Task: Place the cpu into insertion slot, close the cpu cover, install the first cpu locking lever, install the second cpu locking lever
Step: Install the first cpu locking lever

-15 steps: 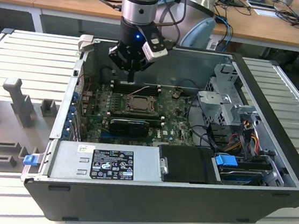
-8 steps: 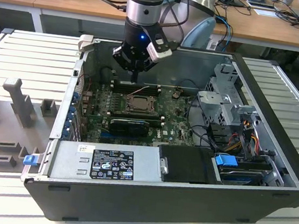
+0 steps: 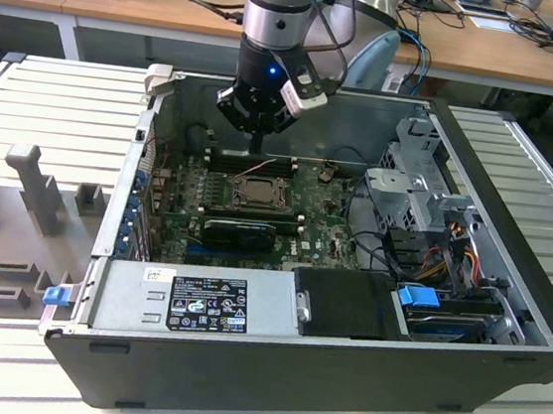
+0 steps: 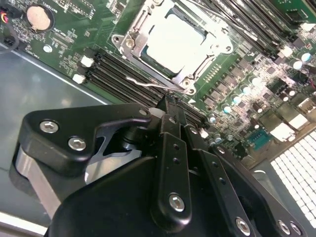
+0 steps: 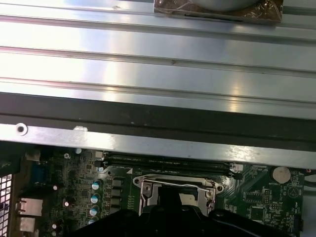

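The cpu (image 4: 173, 42) lies flat in the insertion slot (image 3: 225, 199) on the green board, its pale metal top showing. The cpu cover (image 4: 139, 22) is down around it as a silver frame. A thin wire locking lever (image 4: 148, 83) runs along the socket side nearest the memory slots, and it also shows in the first wrist view (image 5: 173, 183). My gripper (image 4: 170, 103) is shut and empty, its tip just beside that lever's hooked end. In the exterior view the gripper (image 3: 257, 145) points down inside the case, just behind the socket.
Long black memory slots (image 4: 118, 74) lie between the socket and the case's back wall. A power supply (image 3: 196, 303) sits at the front, and a drive cage (image 3: 419, 183) with cables at the exterior view's right. A grey fixture (image 3: 30, 179) stands outside the case.
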